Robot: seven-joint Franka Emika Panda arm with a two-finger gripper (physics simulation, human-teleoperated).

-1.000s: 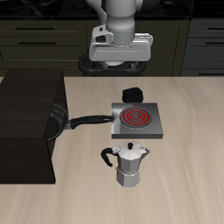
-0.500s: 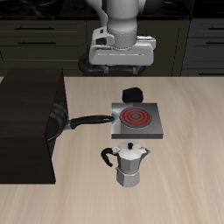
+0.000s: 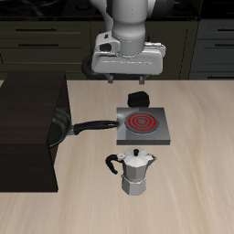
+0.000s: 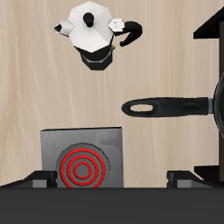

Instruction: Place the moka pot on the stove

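The gripper [image 3: 130,71] is hanging high at the back of the table, above and behind the stove [image 3: 143,127], carrying nothing. The fingers [image 4: 42,179] are showing only as dark stubs in the wrist view, with a wide gap between them, so I'm reading the jaws as apart and empty.

The stove is sitting flat under the wrist camera, red coil rings bare, nothing on the plate. Its black knob [image 3: 137,98] is at the back edge, toward the robot. The frying pan [image 3: 60,131] is lying beside the stove — its handle is reaching almost to the stove's edge, though I can't tell whether it's touching. The pan's body is sitting partly inside the large black box [image 3: 27,128].

The moka pot [image 3: 135,171] is standing upright on the table, nearer the front edge than the stove, just apart from it, with its handle sticking out to the side.

Progress — I'm judging it as essentially zero: pot not grasped, not lifted, stove unoccupied. Everything is remaining: descend past the stove to the pot, grasp it, lift, and set it on the coil.
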